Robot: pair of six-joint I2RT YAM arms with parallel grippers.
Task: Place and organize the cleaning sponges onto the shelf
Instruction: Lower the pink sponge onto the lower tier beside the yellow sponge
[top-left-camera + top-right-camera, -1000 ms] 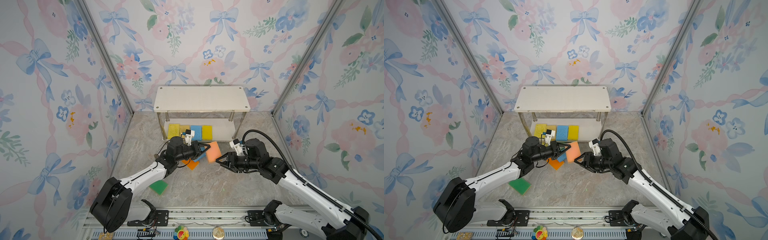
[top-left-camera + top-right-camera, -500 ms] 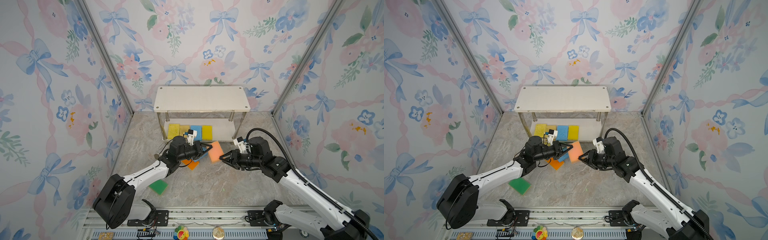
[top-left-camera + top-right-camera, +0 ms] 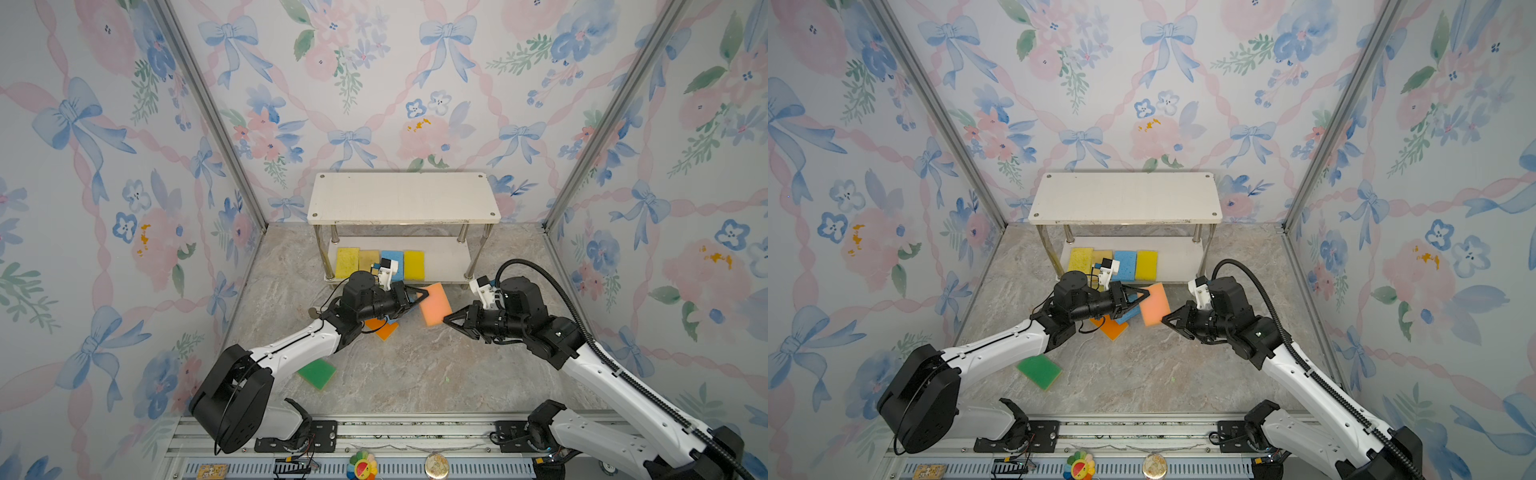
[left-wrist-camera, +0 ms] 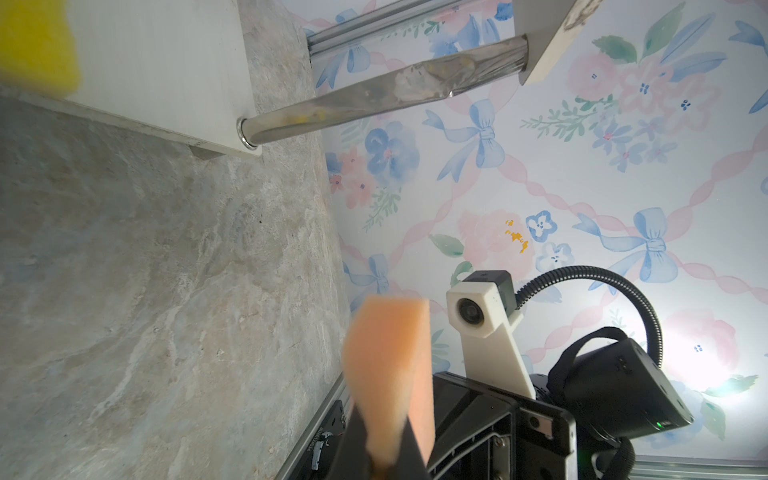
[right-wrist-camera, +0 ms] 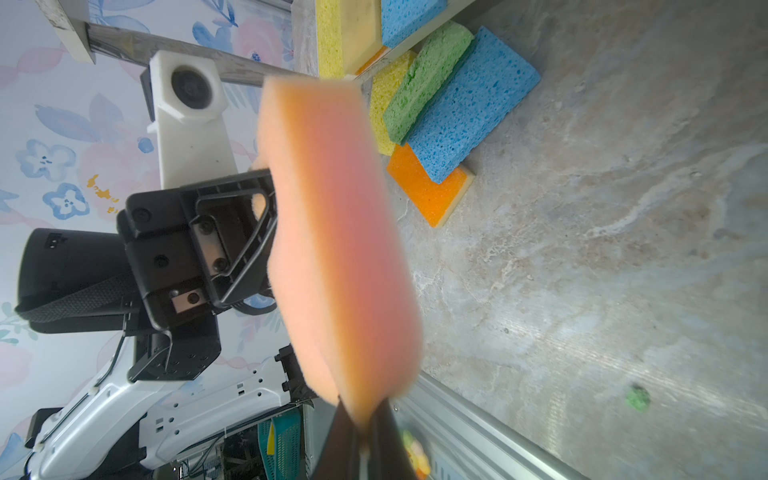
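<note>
One by one, counting in both top views: a row of four sponges point(image 3: 392, 257) on the lower board of the shelf point(image 3: 403, 199), one dark green sponge point(image 3: 316, 372) flat on the worktop point(image 3: 415, 374), one peach sponge point(image 3: 435, 304) up in the air. Pinching it from opposite ends with the left claw point(image 3: 419, 296) and the right claw point(image 3: 449, 321), both arms stretched inward and low. Noting the change from a second ago: right claw, then gaping and apart, now clamping.

Looking through the left wrist: nipping the peach sponge point(image 4: 388, 357) tight.

Looking through the right wrist: squeezing its corner, and counting four more piled just beside the shelf: one yellow sponge point(image 5: 386, 104), one light green sponge point(image 5: 428, 79), one blue sponge point(image 5: 469, 120), one orange sponge point(image 5: 432, 191).
</note>
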